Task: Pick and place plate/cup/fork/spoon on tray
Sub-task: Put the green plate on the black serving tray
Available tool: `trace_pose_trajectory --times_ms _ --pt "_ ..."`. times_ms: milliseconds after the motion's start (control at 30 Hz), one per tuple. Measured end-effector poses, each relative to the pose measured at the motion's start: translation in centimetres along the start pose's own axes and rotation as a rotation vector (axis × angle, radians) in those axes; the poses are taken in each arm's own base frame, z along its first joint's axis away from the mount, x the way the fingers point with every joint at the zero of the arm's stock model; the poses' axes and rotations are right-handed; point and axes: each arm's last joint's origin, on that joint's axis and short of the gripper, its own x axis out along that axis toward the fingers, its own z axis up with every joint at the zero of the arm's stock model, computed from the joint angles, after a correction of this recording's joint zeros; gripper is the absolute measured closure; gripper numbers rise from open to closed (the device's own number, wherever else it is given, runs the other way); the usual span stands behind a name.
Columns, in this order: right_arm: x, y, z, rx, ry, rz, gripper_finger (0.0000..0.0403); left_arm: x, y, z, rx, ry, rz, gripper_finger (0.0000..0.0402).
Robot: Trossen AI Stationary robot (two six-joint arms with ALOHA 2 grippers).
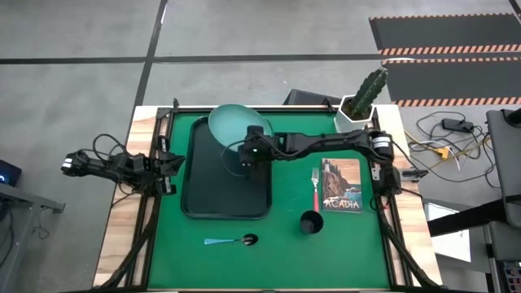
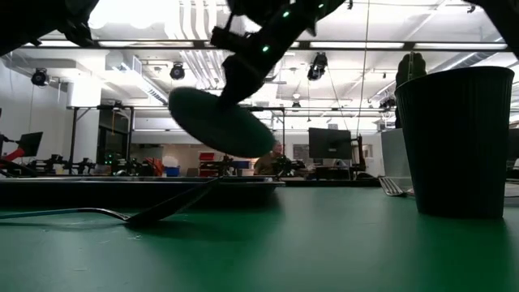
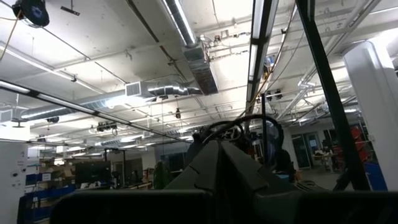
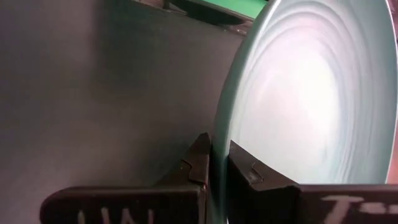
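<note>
Teal-green, the plate (image 1: 238,124) hangs tilted in the air over the far end of the black tray (image 1: 213,195), gripped at its rim by the right gripper (image 1: 248,155). In the right wrist view the two dark fingers (image 4: 200,163) sit narrowly closed on the plate's edge, one on each face, with the tray's dark floor behind. From table height the plate (image 2: 220,122) shows as a dark slanted disc lifted clear above the tray's rim (image 2: 122,183). The right arm reaches across from the right edge of the green mat (image 1: 342,244) to the tray, which lies along the mat's left half.

The fork (image 1: 315,186) lies on the mat toward the right edge, just beside a picture card (image 1: 342,184). The small dark cup (image 1: 311,222) stands upright on the mat near the fork's handle end, well apart from the tray. The spoon (image 1: 232,241) lies on the mat near the front edge, just beyond the tray's near end. A cactus in a white pot (image 1: 360,106) stands at the far right corner.

The left gripper (image 1: 168,163) waits at the left edge of the table beside the tray; I cannot tell how its fingers stand.
</note>
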Motion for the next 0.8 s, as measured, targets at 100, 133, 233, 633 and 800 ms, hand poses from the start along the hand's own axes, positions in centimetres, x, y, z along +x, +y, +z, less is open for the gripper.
trace_pose_trajectory --times_ms 100,133,233,633,800 --pt "1.7 0.2 0.5 -0.035 0.006 0.004 0.0391 0.0 0.0 0.0 0.000 0.000 0.000 0.0402" --pt "2.2 0.3 0.7 -0.048 0.003 0.005 0.0391 0.0 0.0 0.0 0.000 0.000 0.000 0.0402" --pt "3.9 0.7 1.1 -0.083 0.005 0.011 0.0391 0.0 0.0 0.0 0.000 0.000 0.000 0.0402" --pt "8.4 2.6 1.0 -0.161 0.175 0.084 0.0391 0.0 0.0 0.0 -0.001 -0.001 0.000 0.0402" --pt "9.2 3.4 0.8 -0.174 0.185 0.094 0.0390 0.0 0.0 0.0 -0.001 0.000 0.000 0.0402"
